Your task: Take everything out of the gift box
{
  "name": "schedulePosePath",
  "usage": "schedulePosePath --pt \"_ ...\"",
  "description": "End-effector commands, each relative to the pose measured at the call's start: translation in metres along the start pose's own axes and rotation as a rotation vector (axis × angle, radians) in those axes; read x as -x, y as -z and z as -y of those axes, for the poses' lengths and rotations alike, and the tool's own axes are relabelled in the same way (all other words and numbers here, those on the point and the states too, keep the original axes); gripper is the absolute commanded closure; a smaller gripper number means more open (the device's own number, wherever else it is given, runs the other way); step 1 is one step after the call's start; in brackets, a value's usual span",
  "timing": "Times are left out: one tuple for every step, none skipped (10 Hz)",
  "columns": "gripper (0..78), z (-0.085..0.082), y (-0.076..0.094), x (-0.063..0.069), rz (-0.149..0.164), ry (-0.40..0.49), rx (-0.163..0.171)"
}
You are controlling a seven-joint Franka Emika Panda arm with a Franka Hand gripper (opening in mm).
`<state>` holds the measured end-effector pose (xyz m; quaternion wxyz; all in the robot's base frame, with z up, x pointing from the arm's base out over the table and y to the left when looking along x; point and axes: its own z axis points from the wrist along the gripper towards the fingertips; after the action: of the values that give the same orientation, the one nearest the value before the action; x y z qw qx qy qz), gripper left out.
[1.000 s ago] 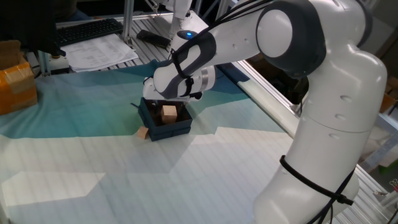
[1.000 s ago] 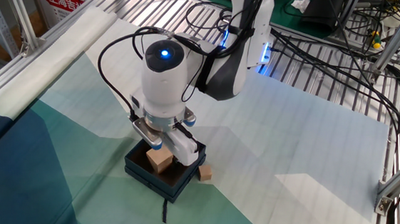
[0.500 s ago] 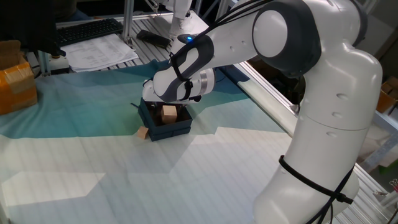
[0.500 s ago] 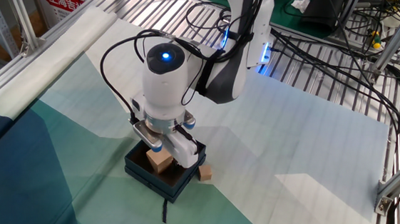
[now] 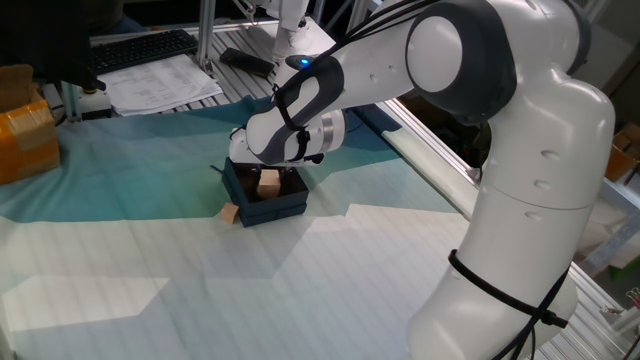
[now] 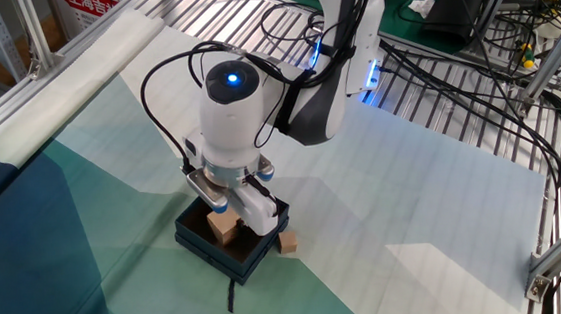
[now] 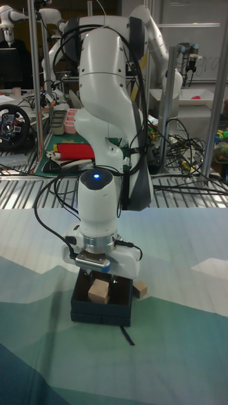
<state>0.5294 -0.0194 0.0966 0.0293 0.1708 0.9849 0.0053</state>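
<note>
The dark navy gift box [image 5: 272,209] [image 6: 200,246] [image 7: 101,311] sits on the teal and white cloth. My gripper [image 5: 270,172] [image 6: 233,211] [image 7: 101,281] reaches down into it. Its fingers sit on either side of a tan wooden cube [image 5: 268,182] [image 6: 222,225] [image 7: 98,293], which is slightly tilted inside the box, and they are open. A smaller tan block [image 5: 231,213] [image 6: 287,242] [image 7: 140,290] lies on the cloth outside the box, touching its wall. The gripper body hides the rest of the box's inside.
A black strap [image 6: 231,296] [image 7: 125,334] trails from the box's front edge. An orange-brown carton [image 5: 25,135] stands at the far left, with papers [image 5: 160,85] and a keyboard [image 5: 140,48] behind it. Metal rails [image 6: 458,123] border the cloth.
The gripper has barely moved and is still open around the cube, which looks tilted as before. The small block outside has not moved.
</note>
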Motion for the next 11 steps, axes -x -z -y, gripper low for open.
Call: schedulePosePath --pt "76.4 -0.0006 -0.0035 0.0019 0.014 0.005 0.008" --pt "76.4 -0.0006 -0.0035 0.0019 0.014 0.005 0.008" --pt "76.4 -0.0006 -0.0035 0.0019 0.014 0.005 0.008" --pt "76.4 -0.0006 -0.0035 0.0019 0.014 0.005 0.008" --pt "76.4 -0.0006 -0.0035 0.0019 0.014 0.005 0.008" --pt "76.4 -0.0006 -0.0035 0.0019 0.014 0.005 0.008" --pt "76.4 -0.0006 -0.0035 0.0019 0.014 0.005 0.008" --pt "76.4 -0.0035 0.0017 -0.0029 0.010 0.000 0.007" --pt "76.4 -0.0037 0.0019 -0.0032 0.009 -0.001 0.007" --pt "76.4 -0.0038 0.0021 -0.0033 0.010 -0.001 0.007" --pt "76.4 -0.0038 0.0025 -0.0035 0.010 -0.002 0.007"
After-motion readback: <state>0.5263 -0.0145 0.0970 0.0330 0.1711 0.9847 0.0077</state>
